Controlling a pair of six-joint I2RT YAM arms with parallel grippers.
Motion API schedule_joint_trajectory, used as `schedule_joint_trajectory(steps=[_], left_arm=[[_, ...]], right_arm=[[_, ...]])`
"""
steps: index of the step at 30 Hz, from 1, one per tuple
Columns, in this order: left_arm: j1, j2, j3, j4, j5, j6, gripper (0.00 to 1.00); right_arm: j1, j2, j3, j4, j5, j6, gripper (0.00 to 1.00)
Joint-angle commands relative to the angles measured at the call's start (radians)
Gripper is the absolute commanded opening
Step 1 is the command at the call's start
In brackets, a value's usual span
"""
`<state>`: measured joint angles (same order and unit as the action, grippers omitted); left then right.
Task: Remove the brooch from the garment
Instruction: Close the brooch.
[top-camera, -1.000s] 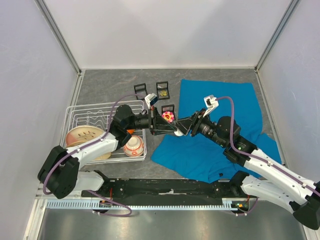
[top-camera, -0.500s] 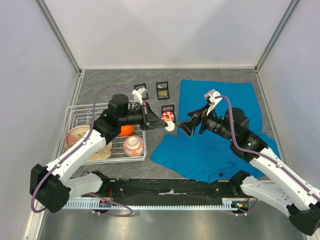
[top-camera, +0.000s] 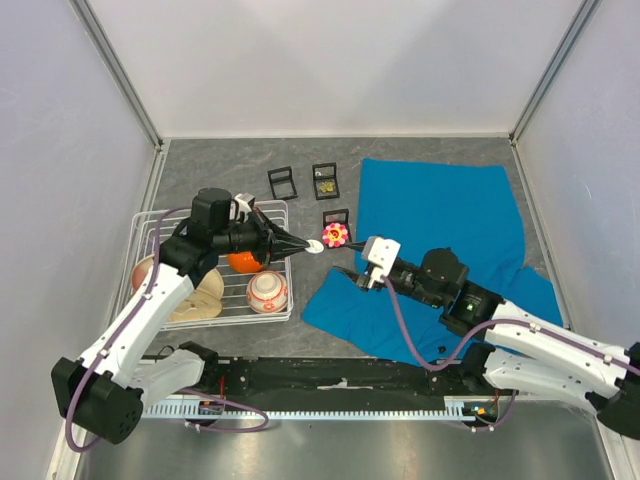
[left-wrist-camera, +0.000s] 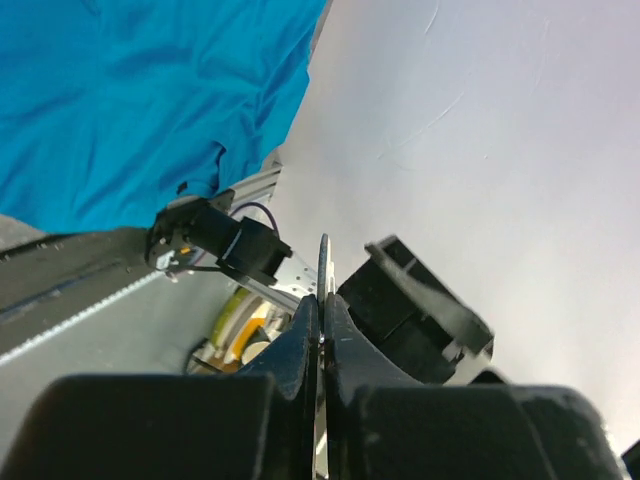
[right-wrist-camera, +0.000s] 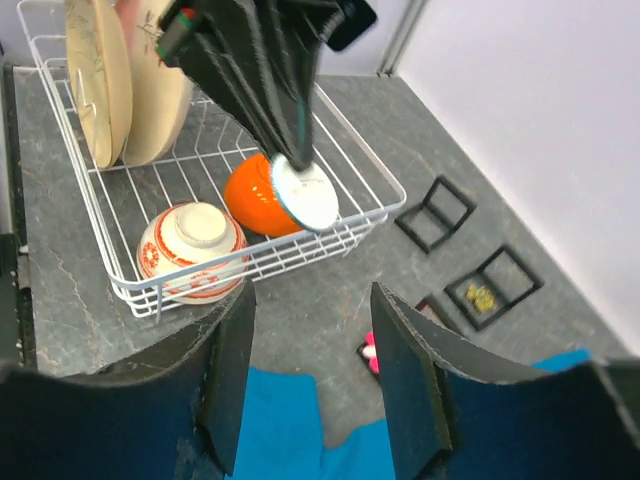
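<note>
The garment (top-camera: 450, 230) is a teal-blue T-shirt spread on the right of the grey table, also seen in the left wrist view (left-wrist-camera: 130, 100). The brooch (top-camera: 314, 247), a thin white round disc, is off the cloth and above the bare table. My left gripper (top-camera: 303, 245) is shut on it. In the left wrist view the brooch (left-wrist-camera: 323, 285) stands edge-on between the closed fingers. The right wrist view shows the brooch (right-wrist-camera: 306, 195) at the rack's corner. My right gripper (top-camera: 350, 272) hovers open and empty over the garment's left edge (right-wrist-camera: 285, 420).
A white wire rack (top-camera: 145, 215) at the left holds plates (top-camera: 165, 278), an orange bowl (top-camera: 243, 262) and a red-patterned bowl (top-camera: 268, 290). Three small black trays sit behind: one (top-camera: 281, 181) empty, one (top-camera: 325, 180) with a gold item, one with a pink flower piece (top-camera: 335, 234).
My left arm has drawn back to the left with the white brooch in its grip. My right gripper has stayed open at the garment's left edge.
</note>
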<state>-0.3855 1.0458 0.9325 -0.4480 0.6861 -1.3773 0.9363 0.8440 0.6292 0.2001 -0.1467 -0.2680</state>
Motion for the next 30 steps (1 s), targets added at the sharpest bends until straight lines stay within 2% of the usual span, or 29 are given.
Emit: schedule_joint_trajectory(steps=[1, 4, 13, 20, 25, 27, 28, 30], left_arm=[[0.007, -0.035, 0.051, -0.106, 0.035, -0.167, 0.02], [0.008, -0.043, 0.055, -0.106, 0.036, -0.192, 0.02], [0.008, -0.078, 0.058, -0.136, 0.021, -0.224, 0.02], [0.008, -0.079, 0.071, -0.158, 0.015, -0.23, 0.02], [0.008, -0.081, 0.068, -0.162, 0.009, -0.246, 0.02], [0.008, -0.079, 0.071, -0.159, 0.007, -0.246, 0.02], [0.008, -0.078, 0.074, -0.156, 0.006, -0.243, 0.02], [0.007, -0.075, 0.075, -0.14, -0.008, -0.226, 0.02]], right_arm=[[0.081, 0.078, 0.136, 0.037, 0.081, -0.247, 0.56], [0.139, 0.132, 0.158, 0.039, 0.125, -0.315, 0.54], [0.157, 0.216, 0.193, 0.033, 0.128, -0.364, 0.4], [0.171, 0.25, 0.207, 0.065, 0.142, -0.346, 0.22], [0.179, 0.26, 0.211, 0.093, 0.142, -0.336, 0.2], [0.183, 0.268, 0.216, 0.093, 0.142, -0.329, 0.11], [0.182, 0.27, 0.217, 0.096, 0.142, -0.323, 0.02], [0.18, 0.283, 0.231, 0.099, 0.142, -0.268, 0.0]])
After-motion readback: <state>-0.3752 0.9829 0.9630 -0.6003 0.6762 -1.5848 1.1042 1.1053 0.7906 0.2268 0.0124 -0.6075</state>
